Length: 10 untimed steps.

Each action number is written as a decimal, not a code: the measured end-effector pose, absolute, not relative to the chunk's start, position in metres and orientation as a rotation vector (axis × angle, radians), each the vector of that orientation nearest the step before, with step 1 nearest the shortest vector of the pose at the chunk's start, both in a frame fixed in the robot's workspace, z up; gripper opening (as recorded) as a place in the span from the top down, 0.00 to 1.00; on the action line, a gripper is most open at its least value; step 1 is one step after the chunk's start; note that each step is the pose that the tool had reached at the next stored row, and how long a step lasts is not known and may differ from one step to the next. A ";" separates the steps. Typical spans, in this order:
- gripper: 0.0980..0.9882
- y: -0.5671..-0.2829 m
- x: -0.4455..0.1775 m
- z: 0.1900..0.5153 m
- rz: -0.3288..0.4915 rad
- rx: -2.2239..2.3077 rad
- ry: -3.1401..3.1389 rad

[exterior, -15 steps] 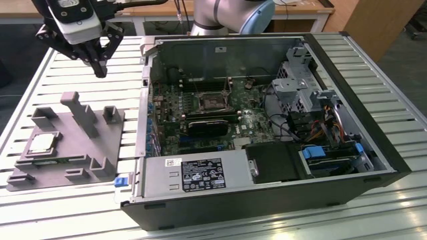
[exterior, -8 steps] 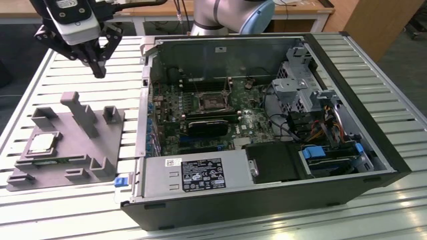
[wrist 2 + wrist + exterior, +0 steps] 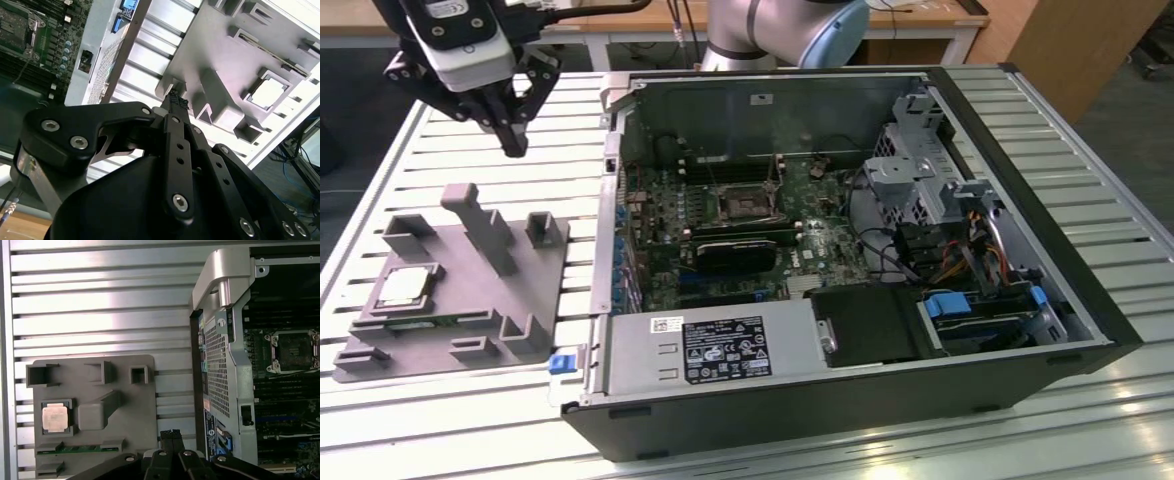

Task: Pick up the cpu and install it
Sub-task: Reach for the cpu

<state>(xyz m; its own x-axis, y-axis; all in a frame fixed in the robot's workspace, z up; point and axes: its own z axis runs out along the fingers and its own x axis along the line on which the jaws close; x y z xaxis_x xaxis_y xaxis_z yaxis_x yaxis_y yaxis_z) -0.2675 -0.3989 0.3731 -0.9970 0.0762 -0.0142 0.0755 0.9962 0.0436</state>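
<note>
The cpu (image 3: pixel 403 287), a small square chip with a silver top, lies flat in a recess of the grey plastic block (image 3: pixel 474 300) on the exterior view's left. Both wrist views show it in the same recess: cpu (image 3: pixel 54 418), cpu (image 3: pixel 267 93). My gripper (image 3: pixel 514 146) hangs well above the table, beyond the block's far end, shut with nothing between its fingers; its tip (image 3: pixel 171 434) sits off the block's edge. The dark metal-framed socket (image 3: pixel 744 205) lies on the green motherboard inside the open computer case, also visible as socket (image 3: pixel 292 351).
The open computer case (image 3: pixel 987 110) lies on its side on the slatted metal table (image 3: pixel 494 140), with drive cages, cables and a power supply (image 3: pixel 707 345) inside. The block's upright posts (image 3: pixel 487 225) stand near the cpu. The case's metal side wall (image 3: pixel 220 340) rises between block and motherboard.
</note>
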 end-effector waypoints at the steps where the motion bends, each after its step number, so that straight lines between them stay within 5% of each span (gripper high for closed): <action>1: 0.99 -0.399 -0.268 0.373 0.067 0.119 3.123; 10: 0.99 -0.399 -0.278 0.371 0.067 0.119 3.124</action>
<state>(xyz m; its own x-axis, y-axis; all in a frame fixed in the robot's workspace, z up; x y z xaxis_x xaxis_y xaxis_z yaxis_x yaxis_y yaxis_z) -0.2776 -0.3990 0.3712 -0.9970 0.0762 -0.0125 0.0756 0.9962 0.0434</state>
